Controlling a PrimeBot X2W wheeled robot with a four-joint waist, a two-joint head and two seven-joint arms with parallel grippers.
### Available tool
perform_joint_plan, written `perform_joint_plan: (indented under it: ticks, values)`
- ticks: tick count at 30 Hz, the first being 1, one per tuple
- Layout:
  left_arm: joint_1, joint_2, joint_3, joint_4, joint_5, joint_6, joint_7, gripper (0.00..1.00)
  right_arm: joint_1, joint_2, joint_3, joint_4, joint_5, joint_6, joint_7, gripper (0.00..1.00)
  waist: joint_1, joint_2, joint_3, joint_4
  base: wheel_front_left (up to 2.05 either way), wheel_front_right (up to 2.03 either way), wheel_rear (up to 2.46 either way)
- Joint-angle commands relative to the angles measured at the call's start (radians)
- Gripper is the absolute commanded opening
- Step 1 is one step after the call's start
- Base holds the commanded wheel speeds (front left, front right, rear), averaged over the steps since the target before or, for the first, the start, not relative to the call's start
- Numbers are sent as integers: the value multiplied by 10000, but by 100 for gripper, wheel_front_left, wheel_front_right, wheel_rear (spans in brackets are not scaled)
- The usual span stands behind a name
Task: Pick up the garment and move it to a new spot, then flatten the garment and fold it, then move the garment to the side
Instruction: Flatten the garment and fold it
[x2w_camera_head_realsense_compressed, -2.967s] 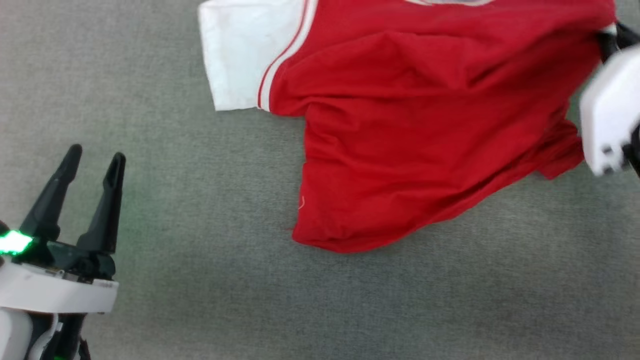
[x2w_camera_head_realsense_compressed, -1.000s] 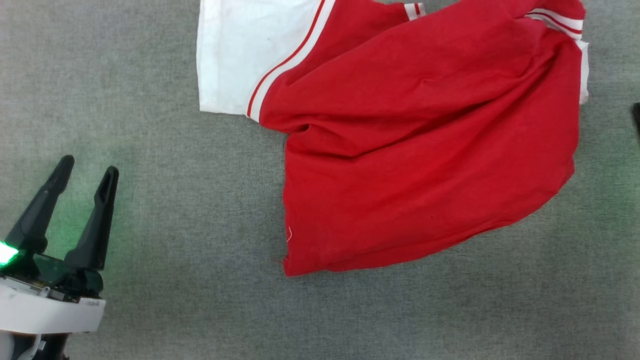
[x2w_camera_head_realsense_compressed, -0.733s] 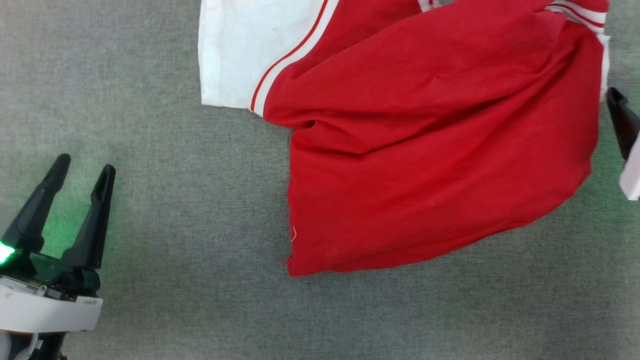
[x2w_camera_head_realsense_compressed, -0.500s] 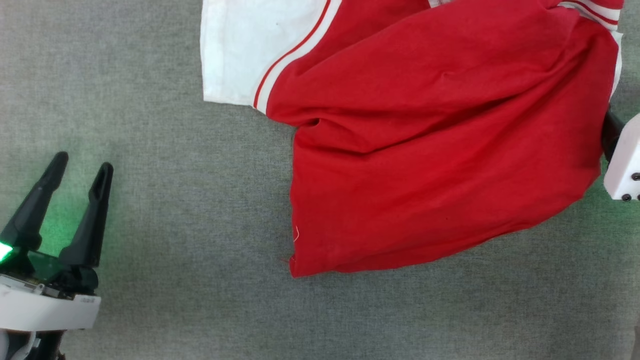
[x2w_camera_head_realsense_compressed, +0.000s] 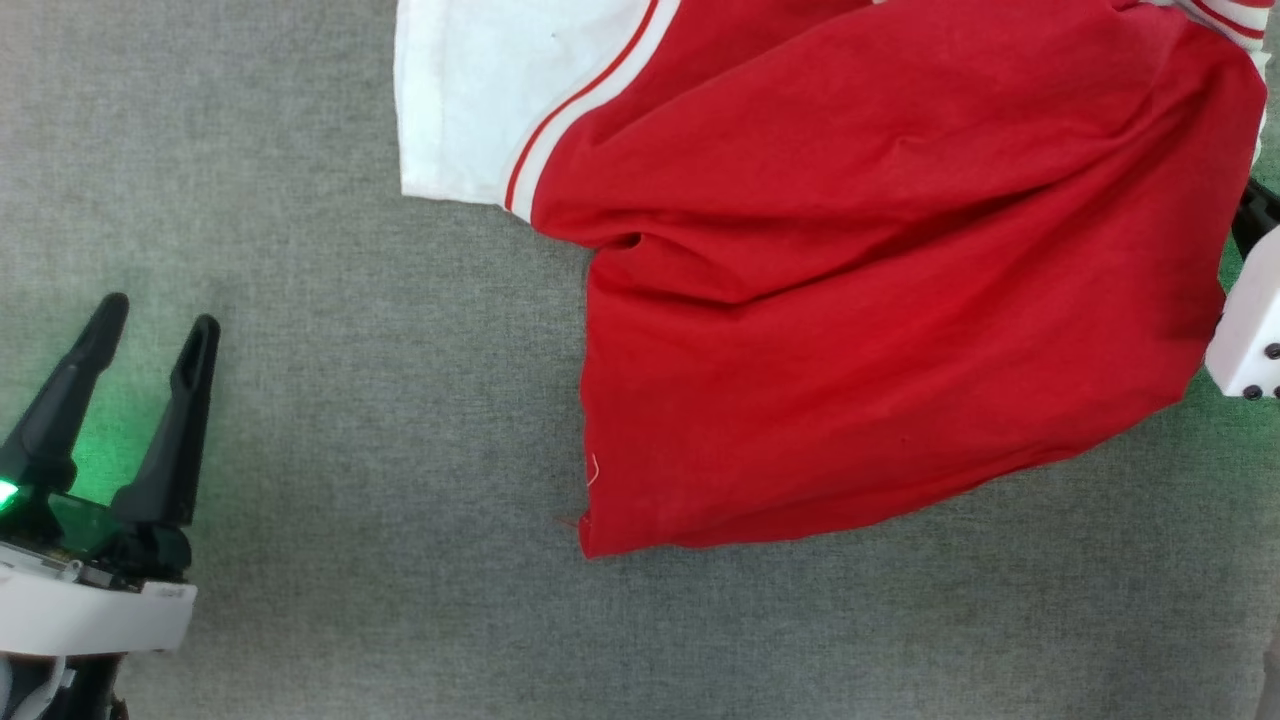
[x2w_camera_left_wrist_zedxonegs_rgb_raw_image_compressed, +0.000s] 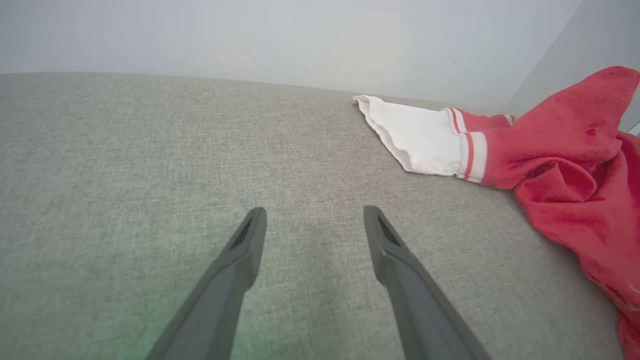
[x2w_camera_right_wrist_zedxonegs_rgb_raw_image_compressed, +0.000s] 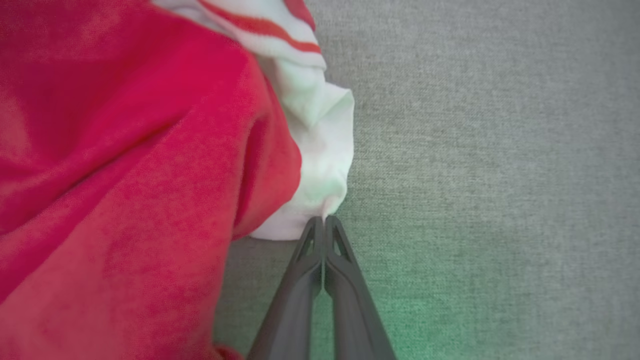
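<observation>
The right gripper (x2w_camera_right_wrist_zedxonegs_rgb_raw_image_compressed: 324, 220) has moved in and closed, pinching the garment's (x2w_camera_head_realsense_compressed: 860, 300) white sleeve (x2w_camera_right_wrist_zedxonegs_rgb_raw_image_compressed: 320, 150); left gripper (x2w_camera_head_realsense_compressed: 157, 312) wide, empty.

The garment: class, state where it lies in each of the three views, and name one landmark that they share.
Head view: the garment fills the upper right.
Left wrist view: along the right edge, its white sleeve pointing inward.
Right wrist view: left half, a white fold pinched in the right gripper.
Shared landmark: the grey fabric surface.
</observation>
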Motion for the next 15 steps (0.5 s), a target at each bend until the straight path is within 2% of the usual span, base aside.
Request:
perform_joint_plan:
  ticks: [1,7,10,15]
  values:
    - [-78,-24,44,18,-28,19,-2,100,-3,25,-86,97,86,-16,-71,0,0,-1,1,-8,0,0,0]
    - [76,-64,181,22,-20,19,-2,100,47,14,-784,-566,-246,-18,-508,0,0,-1,-90,-131,0,0,0]
    - [156,-74,287,-19,-19,19,-2,100,408,-697,-1300,-1020,-531,-18,-668,0,0,-1,-147,-232,0,0,0]
    - [249,10,362,-138,1,19,-2,100,626,-952,-2499,-1258,-166,-18,-1163,0,0,-1,-161,-404,0,0,0]
